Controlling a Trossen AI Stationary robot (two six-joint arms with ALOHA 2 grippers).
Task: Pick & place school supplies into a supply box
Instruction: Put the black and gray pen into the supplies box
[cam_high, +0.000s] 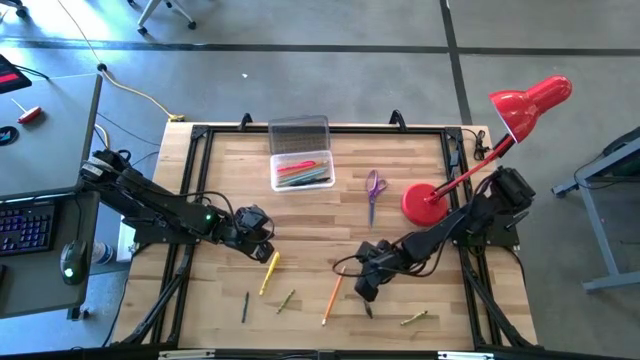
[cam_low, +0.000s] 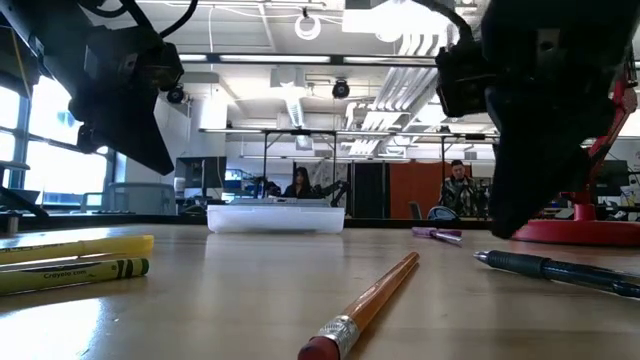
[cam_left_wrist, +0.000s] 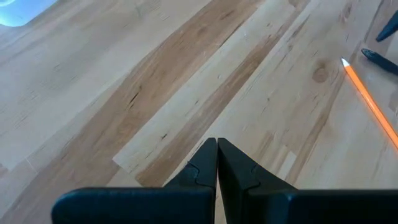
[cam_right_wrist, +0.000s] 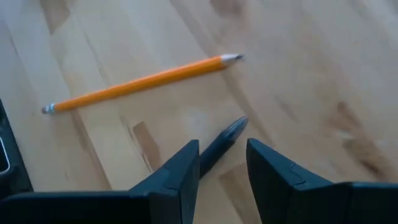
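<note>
Hiding part of a dark pen (cam_right_wrist: 225, 139), right fingers (cam_right_wrist: 176, 169) spread; left fingers (cam_left_wrist: 200, 168) pressed together, empty.

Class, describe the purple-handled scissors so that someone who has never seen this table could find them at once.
Start at the red desk lamp on the table's right side. Just to the left of its round base, right of the clear supply box, lie the small scissors, alone on bare wood. Their purple handles set them apart: box and lamp aside, everything else loose on the table is a thin straight pencil, pen or marker.
</note>
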